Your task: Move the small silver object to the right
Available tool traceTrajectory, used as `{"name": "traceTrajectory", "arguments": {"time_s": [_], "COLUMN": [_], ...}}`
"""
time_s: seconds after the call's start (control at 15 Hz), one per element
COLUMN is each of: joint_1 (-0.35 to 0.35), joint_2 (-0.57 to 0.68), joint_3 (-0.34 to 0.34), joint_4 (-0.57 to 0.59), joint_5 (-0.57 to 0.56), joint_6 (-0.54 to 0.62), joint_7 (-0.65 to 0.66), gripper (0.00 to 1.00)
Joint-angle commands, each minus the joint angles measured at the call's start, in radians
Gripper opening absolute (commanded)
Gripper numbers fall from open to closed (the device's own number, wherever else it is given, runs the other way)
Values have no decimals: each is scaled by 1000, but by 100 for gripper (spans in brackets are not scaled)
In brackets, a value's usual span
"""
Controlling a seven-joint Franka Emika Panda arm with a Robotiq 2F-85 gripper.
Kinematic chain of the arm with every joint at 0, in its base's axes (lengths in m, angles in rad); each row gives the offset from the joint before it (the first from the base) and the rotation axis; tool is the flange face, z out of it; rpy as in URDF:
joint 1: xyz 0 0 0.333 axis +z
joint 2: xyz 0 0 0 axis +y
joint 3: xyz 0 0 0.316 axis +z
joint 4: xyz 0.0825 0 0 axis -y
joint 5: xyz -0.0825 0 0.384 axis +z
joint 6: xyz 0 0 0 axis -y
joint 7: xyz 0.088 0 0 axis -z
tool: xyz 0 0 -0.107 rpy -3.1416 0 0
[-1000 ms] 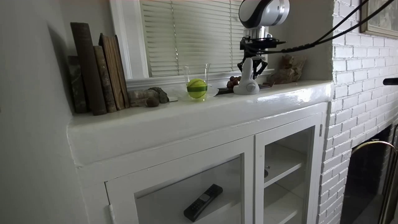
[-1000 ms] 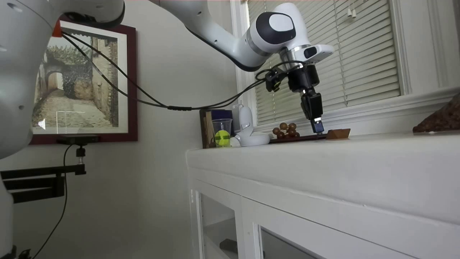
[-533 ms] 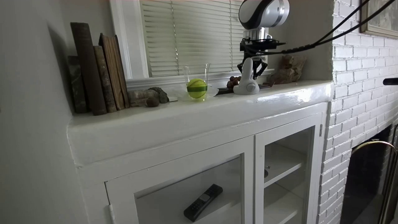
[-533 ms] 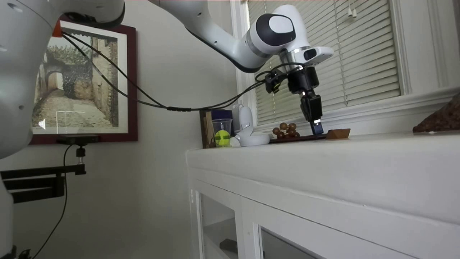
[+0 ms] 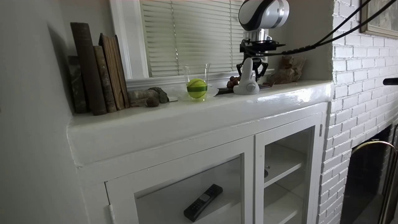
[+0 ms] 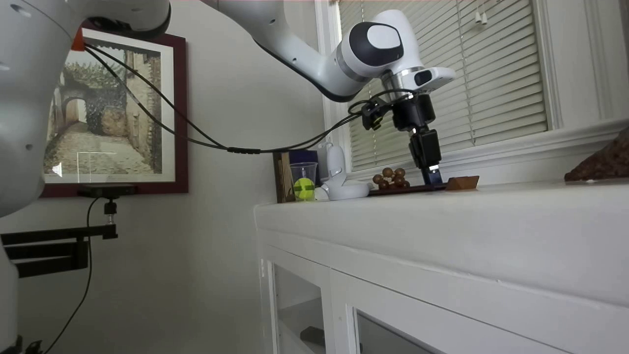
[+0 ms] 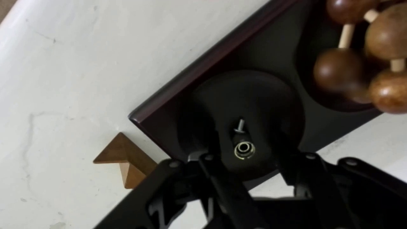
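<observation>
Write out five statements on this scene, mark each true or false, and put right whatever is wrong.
1. In the wrist view, the small silver object shows between the jaws of the gripper. True.
2. The gripper is shut. False: its jaws stand apart.
3. Wooden beads rest on the dark tray. True.
4. A yellow-green ball sits in a clear cup. True.
5. The cup lies on its side. False: it stands upright.

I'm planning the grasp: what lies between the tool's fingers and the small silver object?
Nothing visible: the wrist view shows only bare tray flanking the silver object.
</observation>
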Motion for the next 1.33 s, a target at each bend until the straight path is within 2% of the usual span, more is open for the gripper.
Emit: {"name": "traceTrajectory", "arguments": {"time_s": [0.0, 0.2, 0.27, 0.6, 0.93, 1.27], "joint_1": [1, 3, 4, 6, 8, 9], "joint_2": [-17, -29, -37, -111, -240, -360], "joint_3": [-2, -4, -5, -4, 10, 45], "joint_4": [-18, -11, -8, -3, -24, -59], "joint_5": [23, 12, 8, -17, -68, -61], "joint_6": [30, 5, -10, -92, -181, -190], "joint_7": [-9, -10, -10, -15, -48, -218], "gripper": [78, 98, 100, 100, 100, 100]}}
